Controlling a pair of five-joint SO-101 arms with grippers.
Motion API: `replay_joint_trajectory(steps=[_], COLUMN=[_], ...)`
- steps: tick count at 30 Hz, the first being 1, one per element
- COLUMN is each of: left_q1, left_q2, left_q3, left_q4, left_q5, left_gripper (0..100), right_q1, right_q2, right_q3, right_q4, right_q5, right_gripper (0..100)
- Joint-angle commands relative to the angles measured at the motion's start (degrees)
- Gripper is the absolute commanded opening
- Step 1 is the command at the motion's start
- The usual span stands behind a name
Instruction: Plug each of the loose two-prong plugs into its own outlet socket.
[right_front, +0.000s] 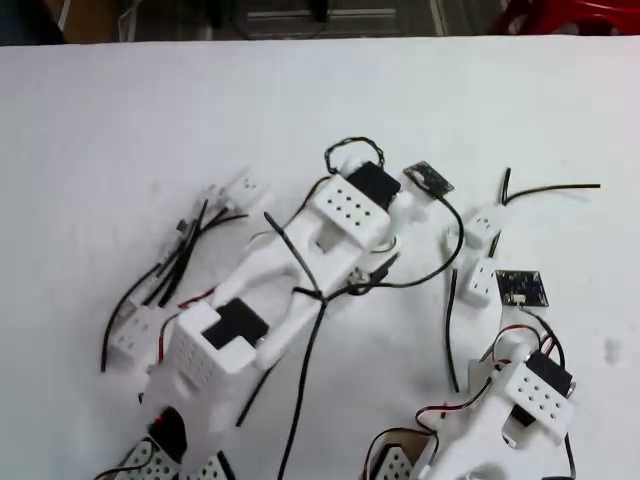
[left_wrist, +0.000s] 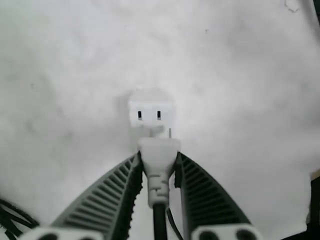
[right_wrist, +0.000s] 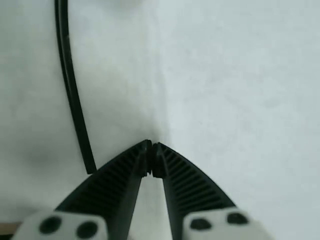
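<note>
Closest of all, the ribbed grey fingers (left_wrist: 117, 192) of the left pincer (left_wrist: 158, 161) were clamped on a white two-prong plug (left_wrist: 159, 152), one finger on each flank. The plug's cord (left_wrist: 160, 222) ran back between them. Straight ahead of that pincer, just beyond the plug's nose, a small white socket (left_wrist: 151, 111) sat on the white table (left_wrist: 60, 75), its two dark slots turned toward the plug. One thin metal prong (left_wrist: 170, 133) stood out from the plug toward the socket's lower edge. I could not tell whether it touched, but the plug body was plainly apart from the socket face.

From above, the left arm (right_front: 345, 205) stretched long across the middle of the table. On the side of it away from its partner lay a tangle of black cords (right_front: 175, 260). A small white connector (right_front: 245, 187) sat at the tangle's far end, and a white block (right_front: 133, 335) lay close to the left arm's base. On the left arm's other side, the right arm (right_front: 530, 395) sat folded low. Between the two arms lay a corded white piece (right_front: 483, 225), with a loose black cord (right_front: 555, 187) leading off it. A second white piece (right_front: 478, 280) lay just beside it, farther from the left arm's tip.

The right pincer (right_wrist: 151, 159) had its fingertips pressed together, tip to tip, over the table, and a black cable (right_wrist: 75, 100) ran past just beside it.
</note>
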Motion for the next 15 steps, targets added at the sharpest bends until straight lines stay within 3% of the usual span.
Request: replay_joint_trajectory(steps=[1,15], left_q1=[0.4,-0.22], left_q2=[-0.22,2.59], left_q3=[0.09,-0.53], left_q4=[-2.29,-4.13], left_q5=[0.7,0.18], left_gripper=[3,3], right_q1=[-0.31,-0.31], right_q2=[-0.84,-0.84], right_q3=[-0.26,-0.26], right_q4=[-0.92,-0.92], right_q5=[0.62,0.62], right_gripper=[1.8,1.8])
